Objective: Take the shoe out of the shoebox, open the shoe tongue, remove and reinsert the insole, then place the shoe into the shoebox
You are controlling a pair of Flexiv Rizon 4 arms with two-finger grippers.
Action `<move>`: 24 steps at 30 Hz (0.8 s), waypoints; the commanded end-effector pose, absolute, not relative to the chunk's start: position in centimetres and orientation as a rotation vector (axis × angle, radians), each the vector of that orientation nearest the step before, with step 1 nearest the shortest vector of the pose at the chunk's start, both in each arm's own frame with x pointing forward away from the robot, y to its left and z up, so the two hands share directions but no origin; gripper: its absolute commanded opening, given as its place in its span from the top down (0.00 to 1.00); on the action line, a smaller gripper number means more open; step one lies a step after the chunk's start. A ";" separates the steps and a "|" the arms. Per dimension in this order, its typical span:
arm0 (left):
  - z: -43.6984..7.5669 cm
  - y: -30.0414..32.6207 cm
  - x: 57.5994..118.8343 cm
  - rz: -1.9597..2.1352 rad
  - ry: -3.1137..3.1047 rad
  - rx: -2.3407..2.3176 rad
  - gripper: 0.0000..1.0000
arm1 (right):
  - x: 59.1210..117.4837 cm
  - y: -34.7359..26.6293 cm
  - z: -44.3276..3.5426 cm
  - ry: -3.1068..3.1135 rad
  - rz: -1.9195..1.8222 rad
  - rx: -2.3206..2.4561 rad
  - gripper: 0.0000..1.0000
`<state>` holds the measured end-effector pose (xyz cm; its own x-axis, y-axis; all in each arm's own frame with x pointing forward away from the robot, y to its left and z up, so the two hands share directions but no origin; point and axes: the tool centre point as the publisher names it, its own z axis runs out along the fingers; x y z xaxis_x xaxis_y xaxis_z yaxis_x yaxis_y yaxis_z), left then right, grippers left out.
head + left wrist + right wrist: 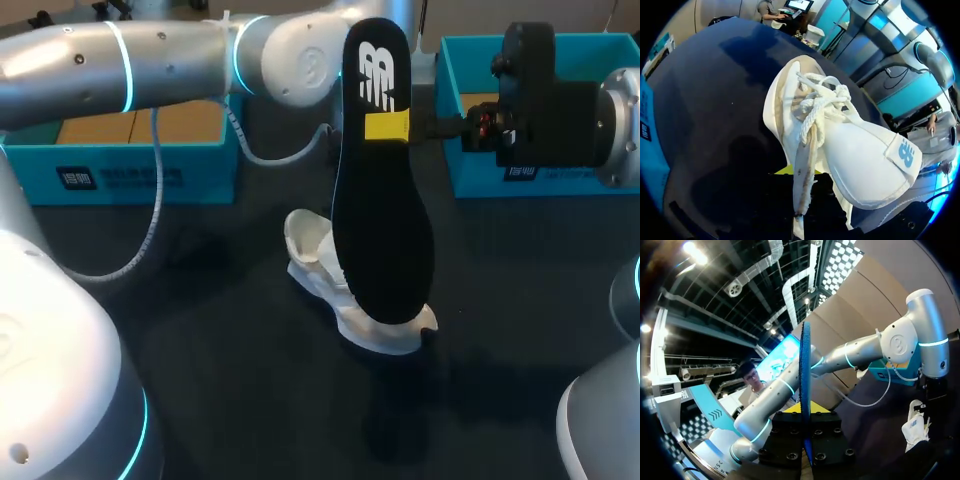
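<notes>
My right gripper (390, 127) is shut on a black insole (380, 210) and holds it upright above the table, in front of the shoe. In the right wrist view the insole (805, 370) shows edge-on between the yellow fingertips (817, 407). The white shoe (312, 252) lies on the dark table, partly hidden behind the insole. In the left wrist view the shoe (850, 145) fills the picture, laces loose and tongue (890, 155) folded out. My left gripper (801, 187) is shut on the shoe's tongue. In the head view the insole hides it.
A teal shoebox part (120, 170) stands at the back left, and another teal one (470, 160) at the back right behind the right gripper. My left arm (150, 60) spans the back of the table. The dark tabletop (220, 360) lies in front of the shoe.
</notes>
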<state>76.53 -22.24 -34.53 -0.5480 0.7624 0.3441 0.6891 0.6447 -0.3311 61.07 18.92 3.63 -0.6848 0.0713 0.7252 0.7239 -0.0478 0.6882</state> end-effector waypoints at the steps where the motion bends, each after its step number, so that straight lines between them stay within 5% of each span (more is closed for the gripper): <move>1: -34.4 -22.1 76.5 0.216 -2.407 -1.138 1.00 | 60.2 19.6 3.9 -1.747 -1.798 -0.858 1.00; 24: -33.5 -21.9 78.2 -0.044 -2.095 -1.664 1.00 | 60.2 19.6 3.9 -1.747 -1.798 -0.858 1.00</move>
<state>78.05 -20.95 -34.07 -0.2306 0.9152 0.3305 0.9088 0.3240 -0.2631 61.07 18.92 3.63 -0.6848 0.0712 0.7252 0.7239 -0.0477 0.6883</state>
